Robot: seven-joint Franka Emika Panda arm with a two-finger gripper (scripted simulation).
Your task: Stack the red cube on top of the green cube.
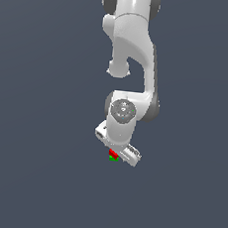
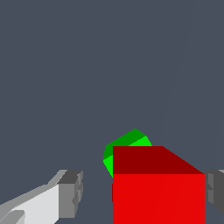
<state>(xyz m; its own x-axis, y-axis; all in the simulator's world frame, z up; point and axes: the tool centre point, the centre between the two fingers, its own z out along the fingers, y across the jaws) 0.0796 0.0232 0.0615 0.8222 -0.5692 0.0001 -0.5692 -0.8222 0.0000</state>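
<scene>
In the wrist view the gripper (image 2: 142, 192) stands open: the left finger (image 2: 70, 192) is clear of the red cube (image 2: 158, 192), the right one just beside it. The green cube (image 2: 127, 142) peeks out behind. The exterior view shows red directly over green; stacking looks done or nearly so, with withdrawal remaining.

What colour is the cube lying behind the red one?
Bright green cube, clearest in the wrist view, partly hidden by the red cube.
</scene>
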